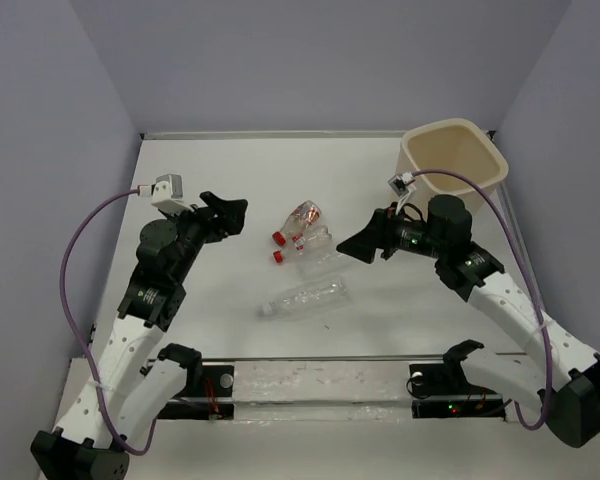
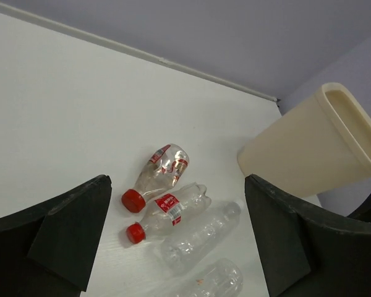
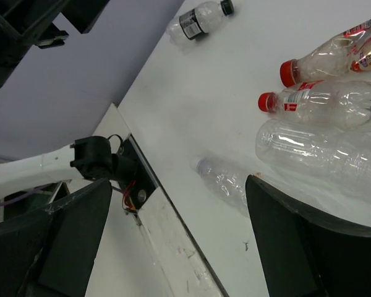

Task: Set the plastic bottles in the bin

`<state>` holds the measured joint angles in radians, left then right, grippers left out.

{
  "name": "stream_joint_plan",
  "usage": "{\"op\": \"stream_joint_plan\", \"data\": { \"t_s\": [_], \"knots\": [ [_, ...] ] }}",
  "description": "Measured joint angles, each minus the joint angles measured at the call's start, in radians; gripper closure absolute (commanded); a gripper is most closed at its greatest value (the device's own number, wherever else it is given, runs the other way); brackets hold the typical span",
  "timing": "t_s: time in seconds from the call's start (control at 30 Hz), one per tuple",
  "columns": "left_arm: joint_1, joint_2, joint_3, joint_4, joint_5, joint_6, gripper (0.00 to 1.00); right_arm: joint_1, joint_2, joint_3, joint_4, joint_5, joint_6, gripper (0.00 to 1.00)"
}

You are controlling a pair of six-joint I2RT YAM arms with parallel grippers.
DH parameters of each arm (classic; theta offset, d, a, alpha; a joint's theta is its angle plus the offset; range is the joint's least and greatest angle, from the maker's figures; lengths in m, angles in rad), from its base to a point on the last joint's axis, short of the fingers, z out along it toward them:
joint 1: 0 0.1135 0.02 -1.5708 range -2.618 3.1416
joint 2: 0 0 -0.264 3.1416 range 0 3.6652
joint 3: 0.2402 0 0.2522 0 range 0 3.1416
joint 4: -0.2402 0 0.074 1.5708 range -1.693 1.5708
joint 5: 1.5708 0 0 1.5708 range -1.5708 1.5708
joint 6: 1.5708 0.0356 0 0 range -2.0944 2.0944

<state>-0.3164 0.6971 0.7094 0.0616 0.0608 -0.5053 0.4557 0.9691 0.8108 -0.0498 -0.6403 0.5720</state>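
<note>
Top view: left gripper (image 1: 228, 214) and right gripper (image 1: 354, 246) both gape wide and empty, with the plastic bottles (image 1: 302, 238) lying on the table (image 1: 210, 170) between them — the bin (image 1: 454, 160) stands behind the right one.

Left wrist: two red-capped bottles (image 2: 164, 170) lie straight ahead between the fingers (image 2: 68, 235), bin to their right.

Right wrist: a dark-labelled bottle (image 3: 198, 18) lies far ahead, by the left arm (image 3: 25, 25).

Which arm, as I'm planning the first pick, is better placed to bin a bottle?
Right, probably: the open right gripper sits beside the red-capped bottles, and the bin stands on its side. The left gripper is farther from the bin.
</note>
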Motion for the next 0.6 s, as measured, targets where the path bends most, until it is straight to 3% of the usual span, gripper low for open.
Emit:
{"op": "stream_joint_plan", "data": {
  "t_s": [0.23,0.43,0.6],
  "knots": [
    [0.000,0.077,0.088,-0.159,-0.223,0.010,0.01,0.064,0.071,-0.002,0.006,0.064,-0.058,0.04],
    [0.000,0.267,0.307,-0.358,-0.423,0.101,0.01,0.065,0.070,-0.013,0.027,0.103,-0.099,0.04],
    [0.003,0.409,0.366,-0.487,-0.602,0.129,0.01,0.066,0.069,-0.043,0.063,0.119,-0.113,0.03]
  ]
}}
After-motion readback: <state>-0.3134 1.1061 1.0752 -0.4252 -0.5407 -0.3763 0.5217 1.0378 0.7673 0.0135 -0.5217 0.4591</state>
